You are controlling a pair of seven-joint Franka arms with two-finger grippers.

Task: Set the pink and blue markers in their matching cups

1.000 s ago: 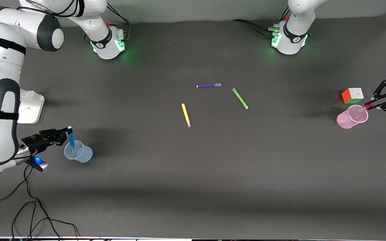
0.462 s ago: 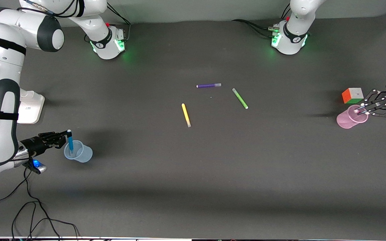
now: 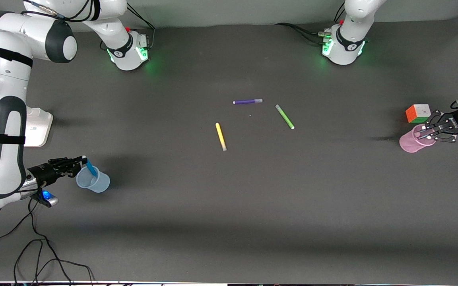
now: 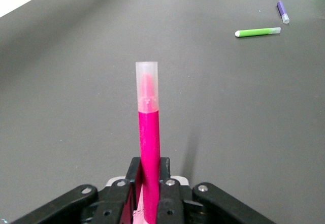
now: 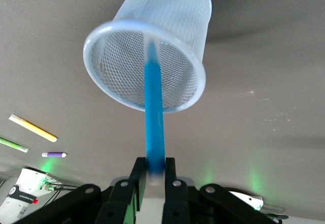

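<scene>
Nearest the front camera, at the right arm's end of the dark grey desk (image 3: 229, 222), the pale blue translucent plastic cup (image 3: 94, 181) was seen with the bright blue felt-tip marker (image 3: 90, 168) leaning into its mouth. The right hand (image 3: 78, 162) was held just beside the cup's rim, its fingers clamped on the marker's upper end. A second earlier the marker had been held nearly upright over the cup; by now it had been tilted and lowered, its lower end inside the rim. In the right wrist view the blue marker (image 5: 154, 117) was shown running from the hand straight into the meshed-looking cup (image 5: 147, 56). Release was judged to be close.

Farther from the camera, at the left arm's end, the pale pink translucent plastic cup (image 3: 412, 142) was seen with the left hand (image 3: 427, 132) over its mouth. A second earlier that hand had been beside the rim with the magenta-pink marker pointed at it; it had since been swung over the cup. In the left wrist view the pink marker (image 4: 149, 148) was shown clamped between the fingers. How deep it sat in the cup could not be told.

Farther still, a multicoloured puzzle cube (image 3: 418, 113) stood just beside the pink cup. Mid-desk lay a slim yellow marker (image 3: 220, 136), a green marker (image 3: 284, 116) and a purple marker (image 3: 247, 101), all unmoved.
</scene>
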